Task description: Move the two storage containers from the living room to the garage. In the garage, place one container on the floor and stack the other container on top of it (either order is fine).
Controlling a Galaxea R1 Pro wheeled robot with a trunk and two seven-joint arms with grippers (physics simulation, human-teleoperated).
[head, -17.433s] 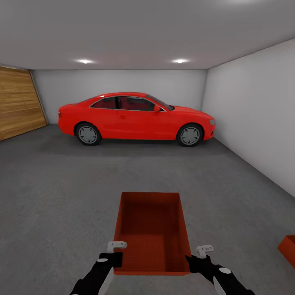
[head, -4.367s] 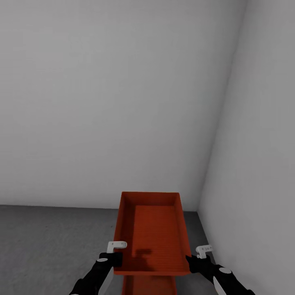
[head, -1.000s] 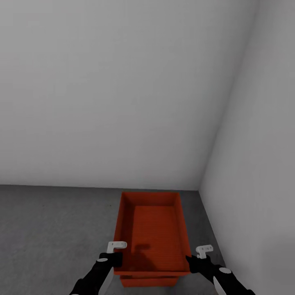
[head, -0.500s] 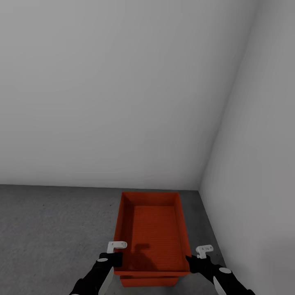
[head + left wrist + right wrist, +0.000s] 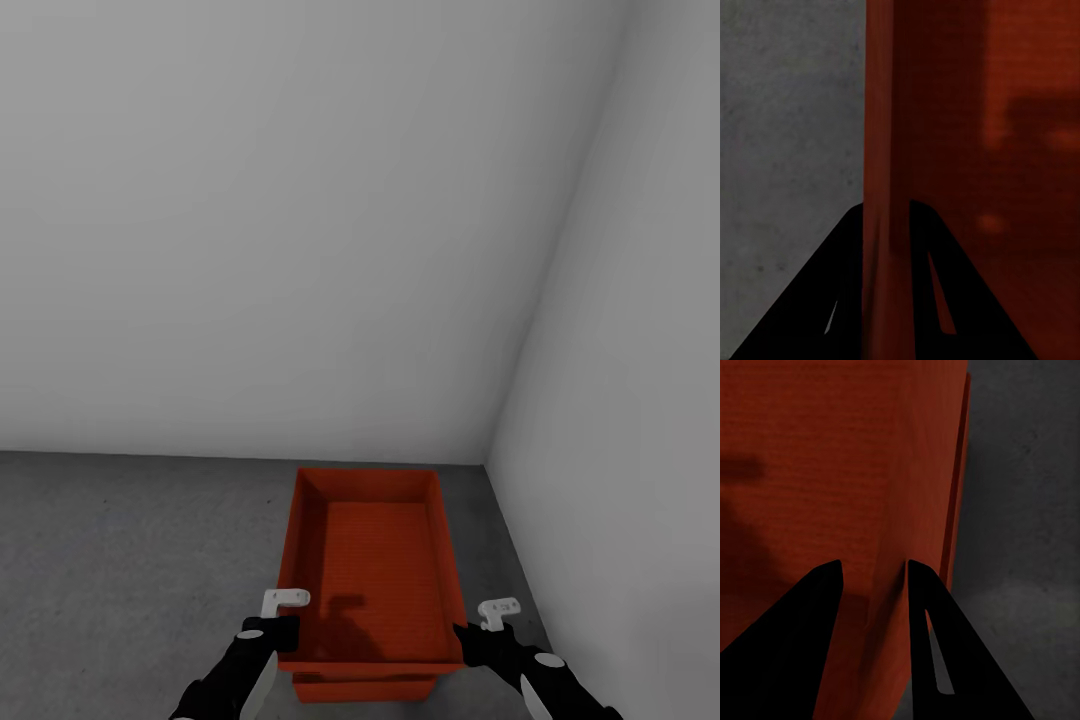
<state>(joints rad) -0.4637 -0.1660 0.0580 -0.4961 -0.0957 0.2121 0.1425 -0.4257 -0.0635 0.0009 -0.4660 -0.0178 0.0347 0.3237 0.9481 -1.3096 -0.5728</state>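
Unchanged over the last half second. Left gripper [image 5: 283, 612] and right gripper [image 5: 480, 622] fingers pinching upper container's [image 5: 368, 560] side walls, over lower container [image 5: 365, 687] on garage floor [image 5: 130, 560]. Stacking step; next lower, release.

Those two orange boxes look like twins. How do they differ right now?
The upper container is pinched on both side walls: left gripper jaws straddle one wall, right gripper jaws the other. The lower container has no gripper on it. The upper one shows its whole open inside; of the lower one just a front strip peeks out beneath. The lower one sits by the grey floor; the upper one is above it. Both share the same orange-red colour.
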